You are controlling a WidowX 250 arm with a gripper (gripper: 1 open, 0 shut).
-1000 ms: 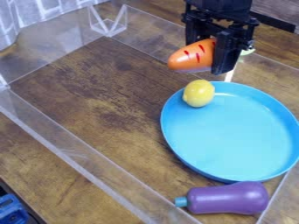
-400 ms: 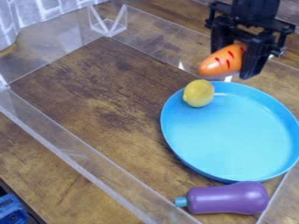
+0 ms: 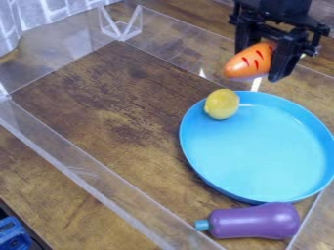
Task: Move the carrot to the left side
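Note:
The orange carrot (image 3: 247, 62) hangs in the air at the upper right, tilted, its narrow end toward the left. My black gripper (image 3: 271, 59) points straight down and is shut on the carrot's thick end. Carrot and gripper hover above the far edge of the blue plate (image 3: 268, 146), behind the lemon. The carrot's leafy top is hidden between the fingers.
A yellow lemon (image 3: 224, 104) rests on the plate's left rim. A purple eggplant (image 3: 256, 222) lies on the wooden table at the bottom right. Clear acrylic walls (image 3: 53, 146) fence the table on the left and back. Bare wood spreads to the left of the plate.
The gripper has carried the carrot to the right, from above the lemon's left side to above the plate's far edge. The lemon and eggplant have stayed put.

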